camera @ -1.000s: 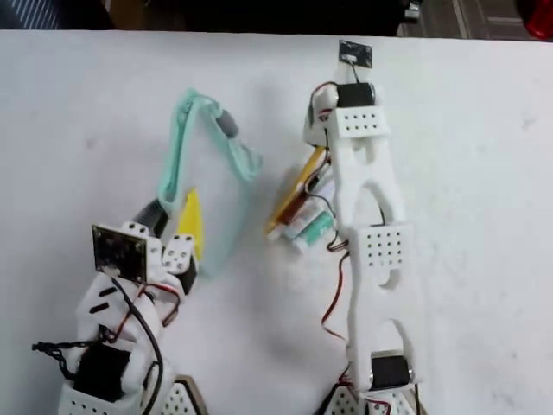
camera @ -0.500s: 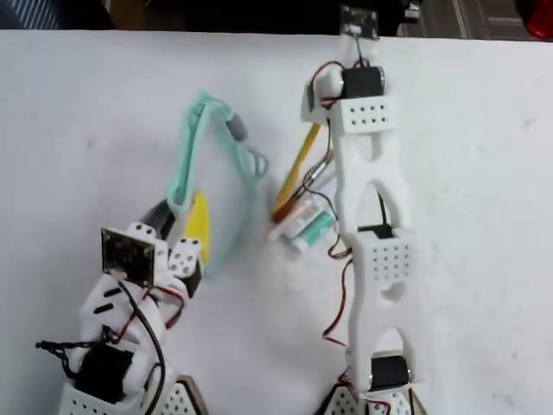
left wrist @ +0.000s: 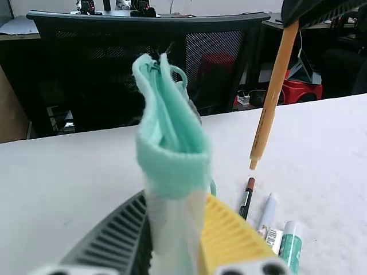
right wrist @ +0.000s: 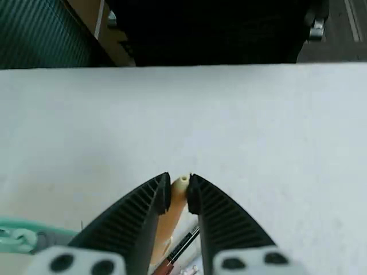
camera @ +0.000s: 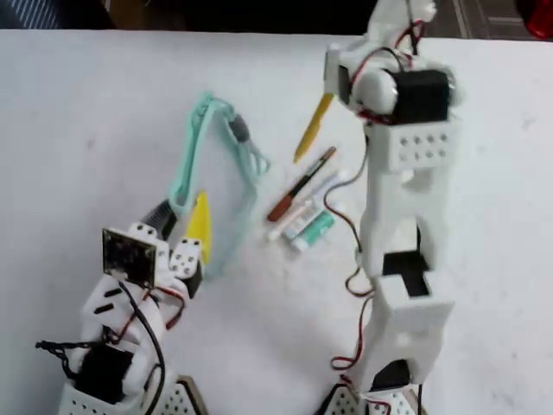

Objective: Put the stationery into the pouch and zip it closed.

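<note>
High view: the right gripper (camera: 331, 85) pinches an orange plastic pen (camera: 313, 128) aloft, right of the mint fabric pouch (camera: 192, 138), whose near edge the left gripper (camera: 180, 220) clamps. The pen's tip should enter the pouch's open mouth before release.

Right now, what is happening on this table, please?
Two robot arms are packing stationery. The left gripper is shut on the rim of the mint pouch and holds it upright. The right gripper is shut on a yellow pen, held above the table beside the pouch. A brown pen, a white pen and a green-capped tube lie on the table, not yet packed.
</note>
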`<state>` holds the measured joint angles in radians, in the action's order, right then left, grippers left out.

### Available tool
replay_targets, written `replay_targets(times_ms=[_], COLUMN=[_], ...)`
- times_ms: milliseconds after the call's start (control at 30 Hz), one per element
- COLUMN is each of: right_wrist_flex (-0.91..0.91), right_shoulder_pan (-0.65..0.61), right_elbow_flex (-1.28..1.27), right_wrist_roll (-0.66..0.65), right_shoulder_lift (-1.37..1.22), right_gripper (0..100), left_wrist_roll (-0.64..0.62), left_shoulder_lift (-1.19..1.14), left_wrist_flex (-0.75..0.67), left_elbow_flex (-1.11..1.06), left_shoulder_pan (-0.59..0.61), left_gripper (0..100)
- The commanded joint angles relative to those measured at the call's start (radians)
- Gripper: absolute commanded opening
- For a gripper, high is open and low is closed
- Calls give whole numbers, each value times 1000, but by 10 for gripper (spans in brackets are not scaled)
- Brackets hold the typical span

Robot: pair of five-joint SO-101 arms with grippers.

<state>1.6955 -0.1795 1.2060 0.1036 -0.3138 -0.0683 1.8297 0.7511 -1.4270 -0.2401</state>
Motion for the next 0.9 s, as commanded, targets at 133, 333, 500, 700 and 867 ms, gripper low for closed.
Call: replay_targets(times_ms=[133,333,500,700,867], right_wrist_flex=[22,22,-28,-113,-110], right_shoulder_pan=[8,7,-119,-291,-357], right_elbow_flex=[2,2,2,0,0], right_wrist_roll=[-18,-14,-12,-9,-17], right_shoulder_lift=[274,469,526,506,421], right_gripper=[16,16,16,16,16], left_wrist_roll=[3,5,3,2,2], left_shoulder_lift=[2,2,2,2,2], left_wrist_flex=[29,34,34,35,35], left_elbow_flex=[9,9,5,2,2], left_shoulder_pan=[-15,-22,-22,-22,-22], left_gripper=[152,151,151,151,154])
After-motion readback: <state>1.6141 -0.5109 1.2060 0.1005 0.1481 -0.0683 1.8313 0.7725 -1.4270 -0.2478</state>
